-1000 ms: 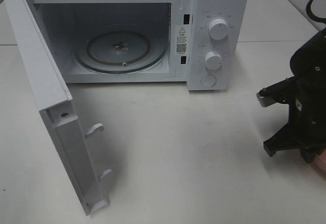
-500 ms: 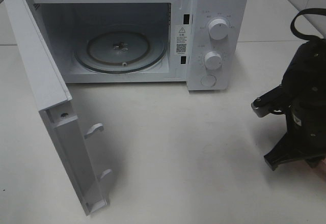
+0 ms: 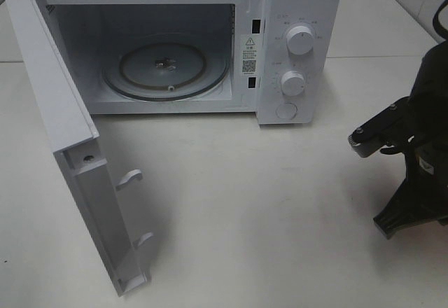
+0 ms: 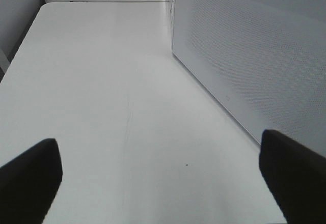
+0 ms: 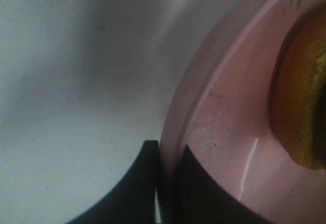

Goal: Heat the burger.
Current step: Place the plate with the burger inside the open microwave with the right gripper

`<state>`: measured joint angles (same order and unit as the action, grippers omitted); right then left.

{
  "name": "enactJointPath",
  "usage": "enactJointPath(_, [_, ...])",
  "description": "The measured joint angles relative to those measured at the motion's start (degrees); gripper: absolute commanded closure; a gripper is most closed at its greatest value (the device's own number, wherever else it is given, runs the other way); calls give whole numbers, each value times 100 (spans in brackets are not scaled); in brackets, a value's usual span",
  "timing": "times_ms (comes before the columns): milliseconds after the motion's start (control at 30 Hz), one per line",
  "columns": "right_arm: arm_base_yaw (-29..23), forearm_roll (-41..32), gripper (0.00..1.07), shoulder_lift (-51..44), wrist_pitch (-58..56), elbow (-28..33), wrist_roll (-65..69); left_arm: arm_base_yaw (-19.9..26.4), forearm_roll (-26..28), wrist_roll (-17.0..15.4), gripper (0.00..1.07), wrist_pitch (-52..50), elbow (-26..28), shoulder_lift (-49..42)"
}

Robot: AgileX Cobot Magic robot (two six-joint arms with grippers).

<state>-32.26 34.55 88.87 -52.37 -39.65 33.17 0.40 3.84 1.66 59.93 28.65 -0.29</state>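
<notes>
The burger (image 5: 301, 102) shows only in the right wrist view, as a golden-brown bun edge with a yellow-green frill. It sits on a shallow pink plate (image 5: 229, 147). My right gripper (image 5: 167, 152) has one dark finger (image 5: 137, 183) outside the plate's rim and one inside, closed on the rim. In the high view only the black right arm (image 3: 420, 161) shows at the right edge; plate and burger are hidden there. My left gripper (image 4: 160, 168) is open and empty over the bare table.
The white microwave (image 3: 297, 14) stands at the back with its door (image 3: 77, 161) swung wide open to the left. Its glass turntable (image 3: 166, 66) is bare. The left wrist view shows a perforated white microwave panel (image 4: 254, 56) close by.
My right arm has shifted slightly toward the right front edge. The pink sliver seen beside it earlier is now hidden. The microwave has not moved.
</notes>
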Motion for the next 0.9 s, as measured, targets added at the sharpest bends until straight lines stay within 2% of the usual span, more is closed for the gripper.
enactJointPath(233, [-361, -6, 107, -223, -246, 0, 46, 0, 0, 0, 6, 0, 0, 0])
enactJointPath(667, [-1335, -120, 107, -315, -670, 0, 166, 0, 0, 0, 6, 0, 0, 0])
enactJointPath(900, [-2051, -201, 107, -315, -882, 0, 281, 0, 0, 0, 6, 0, 0, 0])
